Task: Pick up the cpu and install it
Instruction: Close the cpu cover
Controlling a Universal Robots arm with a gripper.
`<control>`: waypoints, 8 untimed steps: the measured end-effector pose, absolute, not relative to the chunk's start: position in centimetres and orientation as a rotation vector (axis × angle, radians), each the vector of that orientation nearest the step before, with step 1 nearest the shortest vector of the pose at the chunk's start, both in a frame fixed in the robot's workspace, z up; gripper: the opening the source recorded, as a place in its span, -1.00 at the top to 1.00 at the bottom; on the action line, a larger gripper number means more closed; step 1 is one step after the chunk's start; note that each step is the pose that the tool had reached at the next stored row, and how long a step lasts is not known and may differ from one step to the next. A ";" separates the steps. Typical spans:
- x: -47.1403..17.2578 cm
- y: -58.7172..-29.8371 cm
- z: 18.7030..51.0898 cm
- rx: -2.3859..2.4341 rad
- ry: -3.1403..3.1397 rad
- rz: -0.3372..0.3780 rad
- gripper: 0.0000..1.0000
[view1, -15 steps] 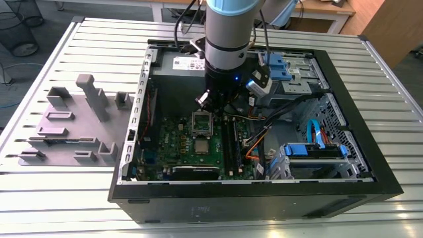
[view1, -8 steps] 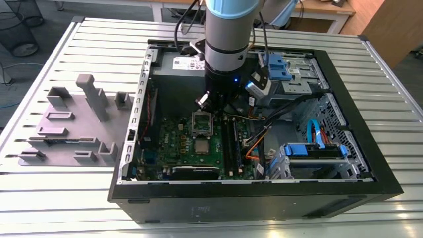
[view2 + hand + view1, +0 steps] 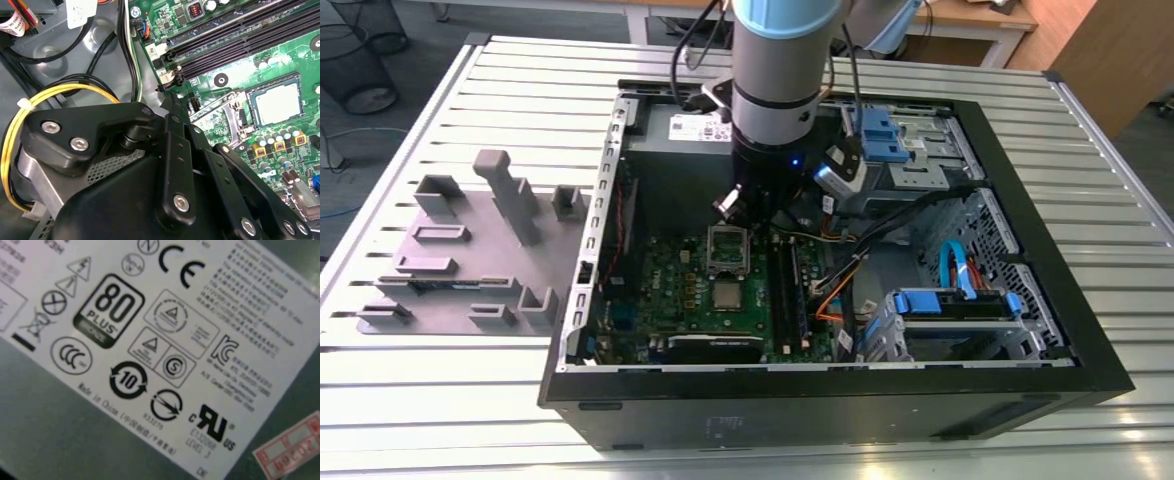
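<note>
The cpu (image 3: 727, 293) is a small shiny silver square lying flat on the green motherboard (image 3: 680, 290) inside the open computer case. In the second wrist view the cpu (image 3: 277, 104) sits in a dark square surround, beside the silver hinged socket frame (image 3: 222, 114). My gripper (image 3: 736, 208) hangs on the arm above the socket frame (image 3: 727, 248), a little farther into the case than the cpu and not touching it. Its black linkage (image 3: 175, 150) covers the near part of the second wrist view. Nothing shows in its grasp.
Black memory slots (image 3: 240, 40) run beside the socket. Yellow and black cables (image 3: 65, 90) cross the case floor. Blue drive cages (image 3: 947, 305) stand at the exterior view's right, grey fixture blocks (image 3: 467, 250) on the slatted table at its left. A labelled power supply (image 3: 150, 350) lies close.
</note>
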State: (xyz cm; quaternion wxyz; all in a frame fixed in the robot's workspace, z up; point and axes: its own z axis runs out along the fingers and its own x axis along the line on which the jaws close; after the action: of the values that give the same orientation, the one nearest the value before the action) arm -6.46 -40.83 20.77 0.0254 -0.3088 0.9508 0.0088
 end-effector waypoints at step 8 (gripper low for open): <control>-6.7 -41.1 21.4 -0.950 2.927 0.029 0.80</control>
State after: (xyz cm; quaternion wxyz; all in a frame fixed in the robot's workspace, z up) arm -6.74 -41.15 21.41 0.0322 -0.3087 0.9506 0.0094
